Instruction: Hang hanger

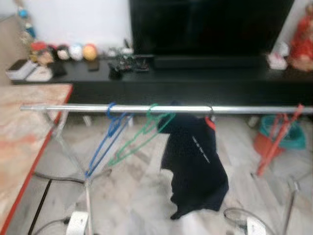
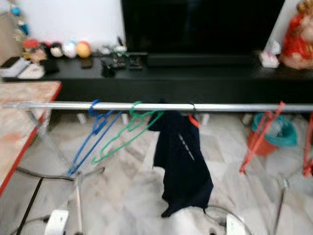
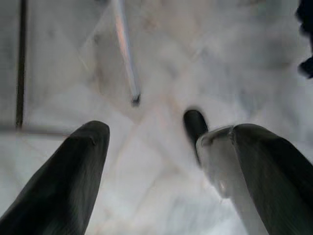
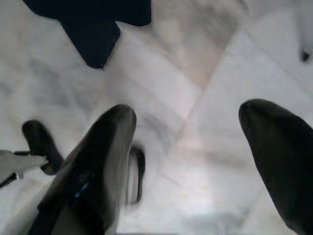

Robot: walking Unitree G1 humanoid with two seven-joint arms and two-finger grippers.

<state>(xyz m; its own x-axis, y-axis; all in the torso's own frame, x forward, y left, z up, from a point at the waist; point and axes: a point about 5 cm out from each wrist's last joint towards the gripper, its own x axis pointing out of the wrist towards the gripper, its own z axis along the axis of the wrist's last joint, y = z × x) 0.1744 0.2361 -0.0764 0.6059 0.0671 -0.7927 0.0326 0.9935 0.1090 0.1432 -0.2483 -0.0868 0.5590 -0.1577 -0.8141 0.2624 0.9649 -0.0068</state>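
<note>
Left eye, rail: a silver rail (image 1: pixel 146 108) runs level across the view, in front of a black TV bench (image 1: pixel 195 81).
Left eye, hangers: a blue hanger (image 1: pixel 105 139) and a green hanger (image 1: pixel 142 134) hang hooked on the rail, side by side, both tilted down to the left.
Left eye, garment: a black garment (image 1: pixel 195 164) hangs from the rail just right of the green hanger, its lower end close to the pale tiled floor (image 1: pixel 142 196).
Right eye, right side: a red hanger (image 2: pixel 259 137) hangs from the rail in front of a teal bucket (image 2: pixel 276 129); a red-edged table (image 2: pixel 19 127) stands at the left.
Left wrist, left gripper (image 3: pixel 166 161): fingers (image 3: pixel 73 176) spread wide, holding nothing, pointing down at the floor; a rack leg's foot lies beyond them.
Right wrist, right gripper (image 4: pixel 190 161): fingers (image 4: pixel 102 161) spread wide, empty, over the floor; the garment's hem sits beyond them.
</note>
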